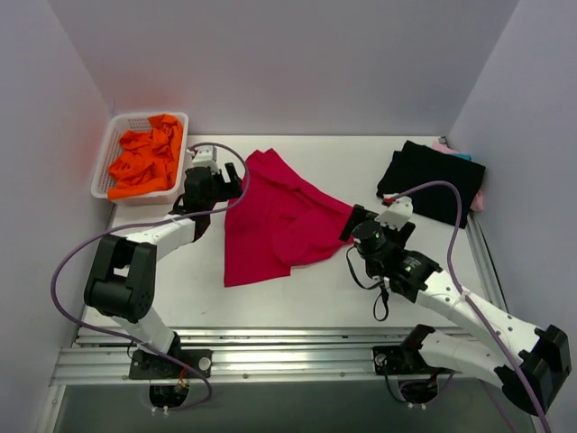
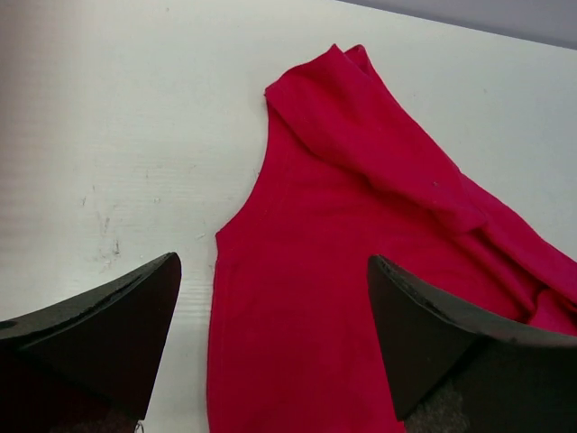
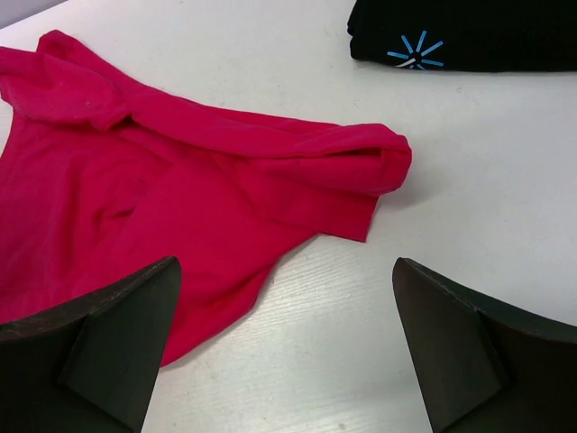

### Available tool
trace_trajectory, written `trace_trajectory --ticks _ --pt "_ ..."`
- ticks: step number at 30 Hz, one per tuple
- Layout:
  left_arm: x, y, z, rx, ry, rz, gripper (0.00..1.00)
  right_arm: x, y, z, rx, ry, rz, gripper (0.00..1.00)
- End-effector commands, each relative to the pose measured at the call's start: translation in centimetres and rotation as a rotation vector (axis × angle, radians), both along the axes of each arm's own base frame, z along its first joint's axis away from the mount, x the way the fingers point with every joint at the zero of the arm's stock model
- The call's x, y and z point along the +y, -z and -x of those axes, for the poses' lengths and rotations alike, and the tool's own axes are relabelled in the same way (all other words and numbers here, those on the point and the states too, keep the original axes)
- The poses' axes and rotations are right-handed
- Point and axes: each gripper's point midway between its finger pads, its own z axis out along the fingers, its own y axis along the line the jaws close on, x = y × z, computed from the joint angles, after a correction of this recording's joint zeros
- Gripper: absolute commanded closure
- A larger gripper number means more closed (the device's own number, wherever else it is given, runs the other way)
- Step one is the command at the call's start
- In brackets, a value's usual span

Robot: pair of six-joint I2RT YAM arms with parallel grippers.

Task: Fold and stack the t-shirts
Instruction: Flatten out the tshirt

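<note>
White basket (image 1: 101, 176) off in my far-left corner, orange cloth (image 1: 144, 162) heaped inside. It's on a white table (image 1: 315, 298).

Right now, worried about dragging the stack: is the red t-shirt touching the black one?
Apart. The right wrist view shows bare table between the red t-shirt and the black t-shirt.

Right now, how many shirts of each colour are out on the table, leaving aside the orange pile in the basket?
Red t-shirt: 1, spread out, centre
Black t-shirt: 1, folded, far right
Teal t-shirt: 1, only an edge showing from under the black one
Pink t-shirt: 1, only an edge showing from under the black one
Total: 4
</note>
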Motion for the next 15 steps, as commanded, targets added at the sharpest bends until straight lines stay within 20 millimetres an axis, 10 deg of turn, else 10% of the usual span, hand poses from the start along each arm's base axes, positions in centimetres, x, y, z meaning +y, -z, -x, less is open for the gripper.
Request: trace_trajectory --ticks 1,10,15 --pt "-0.7 -4.8 -3.2 -0.131 0.052 0.054 0.07 -0.6 -0.9 0.0 -0.045 0.026 0.0 0.0" --pt "-2.3 -3.3 -11.6 -0.132 0.152 0.119 0.08 -1.9 -1.9 1.0 -0.106 0.037 -0.02 0.0" --pt "-3.3 1.1 -16.0 -0.022 0.216 0.26 0.09 -2.3 -2.6 1.2 -0.116 0.041 -0.018 0.0"
